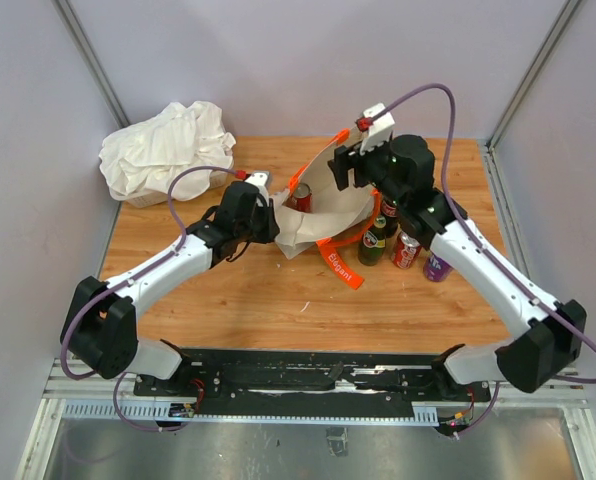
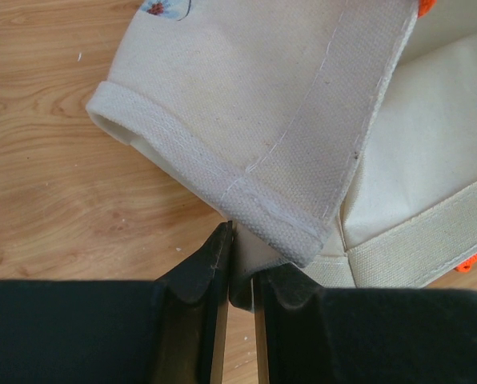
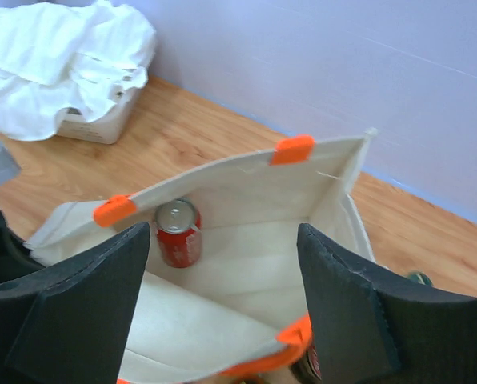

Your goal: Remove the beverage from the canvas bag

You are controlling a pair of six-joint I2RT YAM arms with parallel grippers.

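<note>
The cream canvas bag (image 1: 323, 205) with orange straps lies at the table's middle, mouth open. A red can (image 1: 303, 197) stands inside it, also in the right wrist view (image 3: 178, 233). My left gripper (image 1: 263, 215) is shut on the bag's edge; the left wrist view shows its jaws (image 2: 240, 248) pinching a fold of the canvas (image 2: 286, 120). My right gripper (image 1: 348, 165) is open and empty, above the bag's mouth; its fingers (image 3: 222, 312) frame the bag's inside (image 3: 262, 264), with the can to the left between them.
A white cloth bundle (image 1: 166, 148) on a white box sits at the back left. Right of the bag stand a green bottle (image 1: 374, 240), a red can (image 1: 407, 250), a purple can (image 1: 437, 266) and another bottle (image 1: 389, 213). Purple walls surround the table.
</note>
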